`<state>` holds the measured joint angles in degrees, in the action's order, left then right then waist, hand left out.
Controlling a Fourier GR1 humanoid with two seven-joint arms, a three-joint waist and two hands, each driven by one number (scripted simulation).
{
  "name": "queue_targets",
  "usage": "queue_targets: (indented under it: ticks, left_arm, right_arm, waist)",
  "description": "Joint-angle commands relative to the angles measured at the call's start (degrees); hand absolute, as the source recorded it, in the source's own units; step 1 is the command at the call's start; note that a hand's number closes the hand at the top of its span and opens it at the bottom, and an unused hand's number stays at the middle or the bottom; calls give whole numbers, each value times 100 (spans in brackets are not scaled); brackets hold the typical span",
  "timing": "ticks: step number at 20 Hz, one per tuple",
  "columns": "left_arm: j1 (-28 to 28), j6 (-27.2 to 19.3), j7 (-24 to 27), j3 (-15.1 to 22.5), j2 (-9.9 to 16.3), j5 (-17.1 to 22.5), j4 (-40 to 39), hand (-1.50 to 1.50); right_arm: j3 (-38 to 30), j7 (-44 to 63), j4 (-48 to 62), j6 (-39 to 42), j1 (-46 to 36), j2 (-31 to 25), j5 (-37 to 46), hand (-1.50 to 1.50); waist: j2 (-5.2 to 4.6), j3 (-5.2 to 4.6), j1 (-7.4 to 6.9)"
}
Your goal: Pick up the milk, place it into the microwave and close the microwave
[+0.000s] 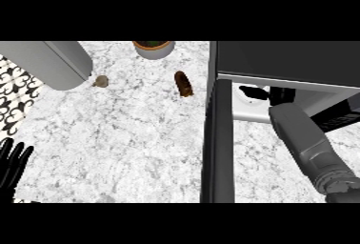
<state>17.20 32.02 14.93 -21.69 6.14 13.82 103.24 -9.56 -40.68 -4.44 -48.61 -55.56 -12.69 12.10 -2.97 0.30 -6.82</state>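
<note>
While the right robot hand [262,92] reaches inside the microwave [295,62] — fingers unclear — left robot hand [13,162] rests spread

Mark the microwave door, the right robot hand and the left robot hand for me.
microwave door [218,143]: head view, on its dark upper edge.
right robot hand [280,96]: head view, on the black hand inside the microwave.
left robot hand [12,162]: head view, on the upright fingers.

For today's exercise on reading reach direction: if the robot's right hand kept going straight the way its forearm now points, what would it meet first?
The right hand already points into the open microwave, so it would probably meet the cavity's back wall first. Depth is unclear, and any milk it may hold is hidden.
</note>
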Motion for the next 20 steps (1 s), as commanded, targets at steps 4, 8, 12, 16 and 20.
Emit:
queue_targets:
  ticks: [4,8,12,16,20]
  left_arm:
    - [72,83,70,62,-59,-14,-26,-150]
    - [40,55,178,100,-98,-141,8,-150]
    - [125,12,391,18,-168,-258,-137,-150]
    - [478,125,457,-4,-223,-198,201,-150]
    - [159,73,525,-44,-177,-285,-272,-150]
  right_arm:
    - [5,9,25,-104,-20,243,35,-150]
    - [-24,-137,-46,198,95,20,22,-150]
    - [-92,-322,-126,148,299,250,-34,-150]
    - [-255,-536,-238,373,492,105,-174,-150]
    - [-272,-659,-250,910,568,25,-194,-150]
  waist:
    - [53,-2,46]
    - [49,1,92]
    - [90,-6,181]
    - [116,-2,191]
    - [147,-12,360]
